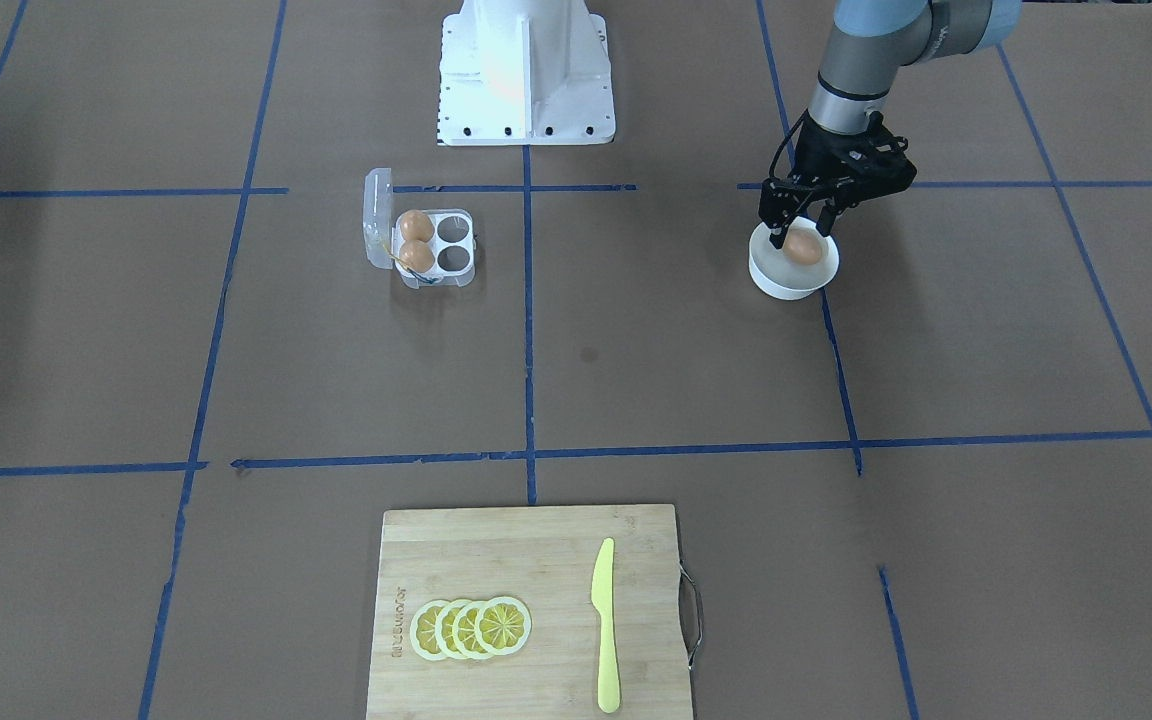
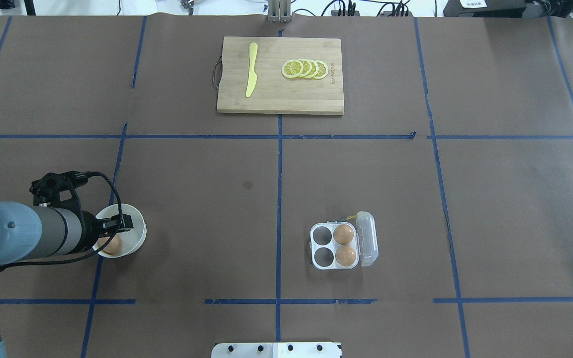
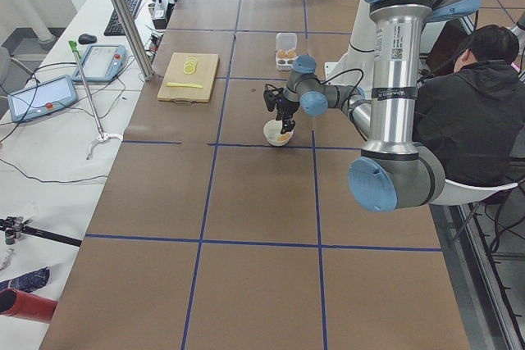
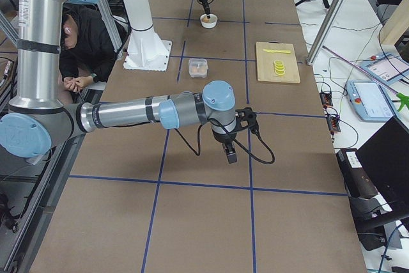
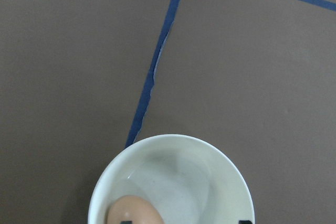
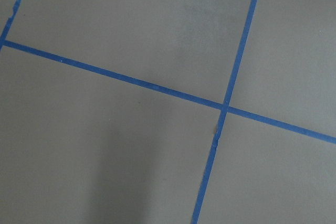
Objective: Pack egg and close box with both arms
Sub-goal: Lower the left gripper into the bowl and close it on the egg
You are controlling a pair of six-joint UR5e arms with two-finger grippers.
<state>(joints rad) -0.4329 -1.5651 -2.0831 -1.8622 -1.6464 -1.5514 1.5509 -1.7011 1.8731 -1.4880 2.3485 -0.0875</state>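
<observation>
Egg [image 1: 804, 248], likely slippery and fragile, lies in the white bowl [image 1: 786, 290] at the front view's upper right, below the spread fingers of the left gripper [image 1: 801, 232], wanting a gentle pinch across its middle; the right gripper [image 4: 229, 151] I cannot tell.

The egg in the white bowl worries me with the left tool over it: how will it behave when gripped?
The egg looks smooth and rounded, so it may roll inside the bowl if nudged. It probably slips in a loose grip, and its shell likely cracks if the open left tool squeezes hard.
</observation>
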